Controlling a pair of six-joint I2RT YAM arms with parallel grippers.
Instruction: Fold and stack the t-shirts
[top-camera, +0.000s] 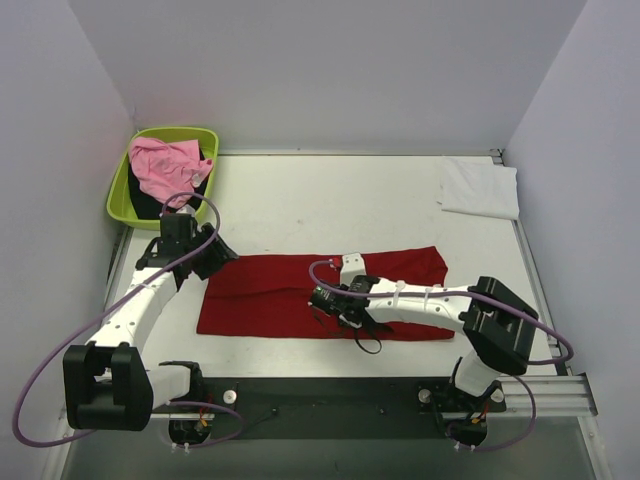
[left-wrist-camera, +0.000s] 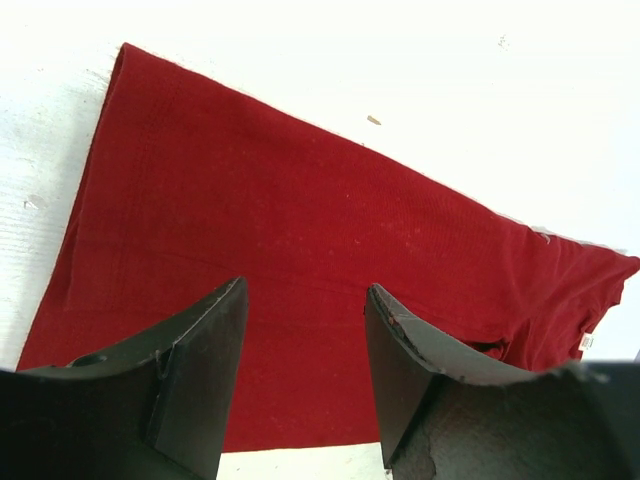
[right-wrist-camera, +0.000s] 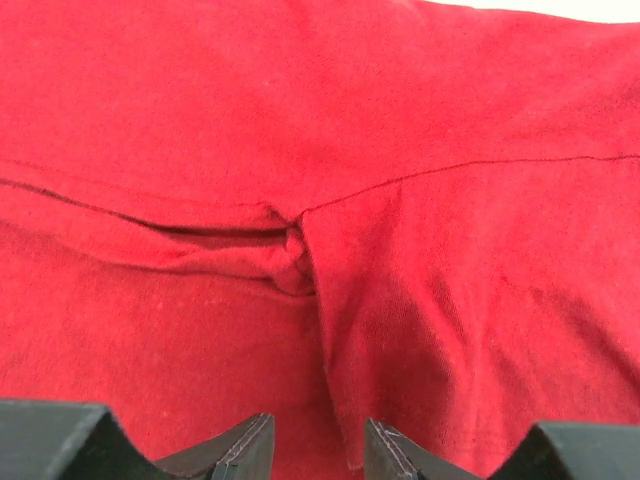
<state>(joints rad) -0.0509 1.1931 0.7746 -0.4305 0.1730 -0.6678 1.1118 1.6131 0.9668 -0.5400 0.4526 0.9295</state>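
In the tub (top-camera: 118, 196): pink shirt (top-camera: 165, 168).

The left arm (top-camera: 140, 305) reaches forward and bends inward, its left hand (top-camera: 208, 256) tilted downward with the fingers spread partly apart. The right arm (top-camera: 425, 300) stretches low toward the left; the right hand (top-camera: 330, 300) points down, its fingers close together with a narrow gap between them.

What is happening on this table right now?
Two robot arms are folding a deep red t-shirt, laid as a long strip mid-table. The right gripper is low on its middle, jaws narrow at a crease; the left gripper hangs open over its left end. A white t-shirt lies folded far right; a pink t-shirt and a black t-shirt sit in the green tub.
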